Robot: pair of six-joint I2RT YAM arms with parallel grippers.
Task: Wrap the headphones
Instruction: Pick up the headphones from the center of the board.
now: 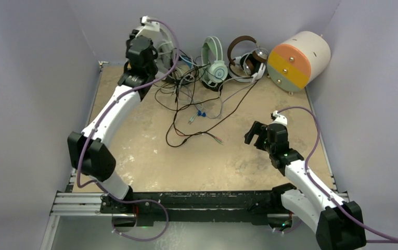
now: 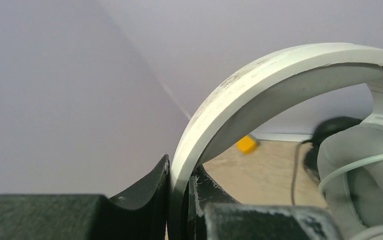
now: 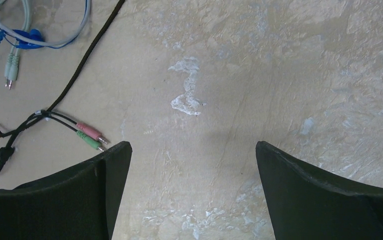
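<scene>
the left gripper (image 2: pixel 180 182) is clenched on the band of the white headset (image 2: pixel 259 80). in the left wrist view the two black fingers (image 2: pixel 149 187) press the band from both sides, low on its curve. one grey ear cup (image 2: pixel 364 175) of this headset shows at the right edge, with a thin pale cable across it. behind it there is a dark blurred shape that i cannot name. a yellow block (image 2: pixel 247 144) lies farther back on the table, near the wall.

in the top view the left arm reaches to the back left corner, and the white headset is there, at the back wall. to its right the mint headset (image 1: pixel 215 65) stands against the wall, then the brown headset (image 1: pixel 240 46), and one more white headset with dark parts is just beside it. a cream cylinder (image 1: pixel 298 60) with an orange and green face lies at the far right of this row.

the cables (image 1: pixel 196 107) run from the headsets toward the middle of the table (image 1: pixel 228 166) in a loose tangle.

the right gripper (image 3: pixel 193 150) is released, its fingers wide apart above bare table with nothing between them. it is well apart from the headsets. pink and green plugs (image 3: pixel 91 136) lie just left of its left finger.
</scene>
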